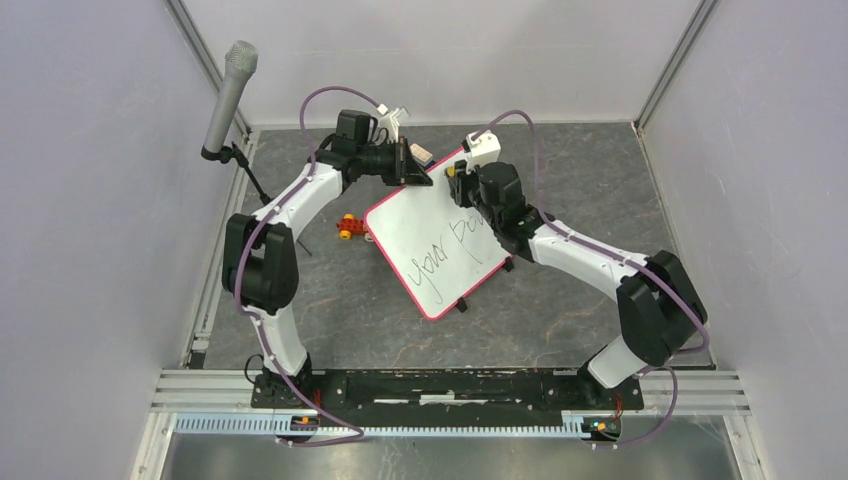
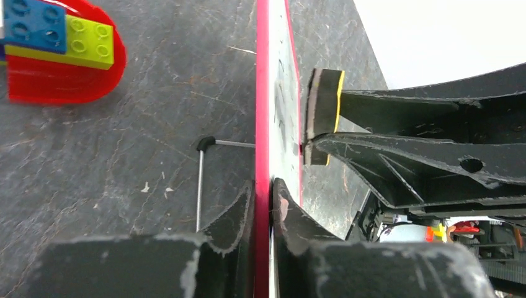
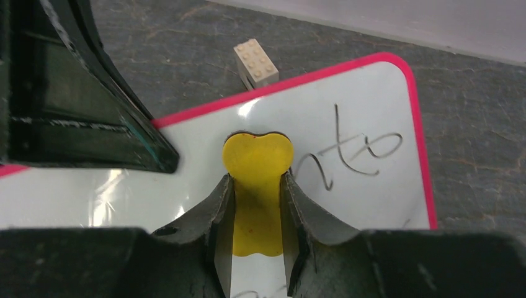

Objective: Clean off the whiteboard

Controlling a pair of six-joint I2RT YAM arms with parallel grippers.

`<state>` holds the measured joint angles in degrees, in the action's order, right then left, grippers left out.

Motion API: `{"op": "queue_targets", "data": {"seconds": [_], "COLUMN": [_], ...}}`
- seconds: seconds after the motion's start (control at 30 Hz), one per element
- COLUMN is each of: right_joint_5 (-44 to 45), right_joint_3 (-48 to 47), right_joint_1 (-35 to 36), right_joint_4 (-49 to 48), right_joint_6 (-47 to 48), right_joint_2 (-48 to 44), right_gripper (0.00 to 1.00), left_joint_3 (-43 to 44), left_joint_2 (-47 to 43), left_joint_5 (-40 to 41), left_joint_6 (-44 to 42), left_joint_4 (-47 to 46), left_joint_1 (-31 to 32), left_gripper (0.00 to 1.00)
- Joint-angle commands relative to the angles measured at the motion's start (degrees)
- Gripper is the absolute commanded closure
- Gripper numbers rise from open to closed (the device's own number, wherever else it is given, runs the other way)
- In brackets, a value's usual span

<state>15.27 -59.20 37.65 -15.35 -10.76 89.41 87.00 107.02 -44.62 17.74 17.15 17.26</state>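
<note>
While left gripper (image 2: 263,194) pinches one whiteboard (image 1: 425,228), right gripper (image 3: 257,184) squeezing one eraser (image 3: 257,154) (yellow)

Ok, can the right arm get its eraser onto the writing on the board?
Probably yes. The right hand grips the yellow eraser on the whiteboard, the marker lines lie just beside it, nothing between; the left hand clamps the rim.

My left arm (image 1: 290,200) and my right arm (image 1: 585,258) had white links and black joints, with a purple cable (image 1: 305,110) along each. My fingers (image 3: 220,217) were black, scratched plastic; a white camera (image 1: 483,148) sat on the wrist.
</note>
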Motion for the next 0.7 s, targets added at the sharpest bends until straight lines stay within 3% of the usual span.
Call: {"op": "queue_targets", "data": {"seconds": [0.0,0.2,0.53,0.67], "right_joint_5": [-4.4,-5.4,-0.3,0.6], "right_joint_3": [-5.4,-6.6,8.2,10.0], "right_joint_1": [0.3,0.0,-6.1,-5.8], "right_joint_4": [-1.2,-0.5,-1.0,-0.4], "right_joint_6": [-2.0,-4.0,-5.0,-3.3], "right_joint_2": [2.8,6.3,0.4,-1.6], "right_gripper": [0.73,0.73,0.73,0.73], "left_joint_3": [-1.1,-3.8,-9.1,-9.7], "left_joint_2": [-0.5,-4.1,-8.4,-9.0], "left_joint_5": [2.6,5.8,9.1,9.1], "left_joint_6": [-6.3,-14.3,-22.9,-24.5], "left_joint_4": [-1.1,-1.4,-4.8,-4.5], "left_joint_1": [-0.1,0.1,1.3,1.3], "left_gripper": [0.91,0.98,0.98,0.98]}}
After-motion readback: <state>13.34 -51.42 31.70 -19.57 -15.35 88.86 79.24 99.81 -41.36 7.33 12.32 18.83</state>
